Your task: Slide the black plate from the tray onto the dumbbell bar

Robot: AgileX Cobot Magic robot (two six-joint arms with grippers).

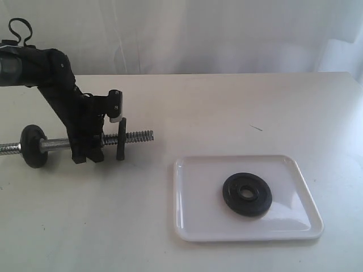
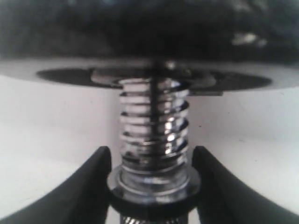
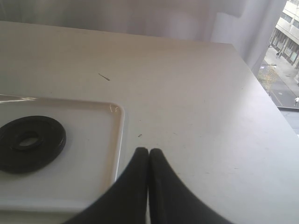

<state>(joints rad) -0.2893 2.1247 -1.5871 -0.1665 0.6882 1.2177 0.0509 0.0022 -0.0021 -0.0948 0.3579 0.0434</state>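
Left pincer [image 1: 87, 152] is closing around the dumbbell bar [image 1: 55, 144], arm slanting down; right pincer [image 3: 148, 153] has tips pressed together.

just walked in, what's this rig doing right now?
The left hand is closing around the dumbbell bar. The bar already carries a black disc on one side of that hand and a second disc by the threaded end. The black plate lies flat on the tray, untouched. The right hand is shut and empty, near the tray's corner.
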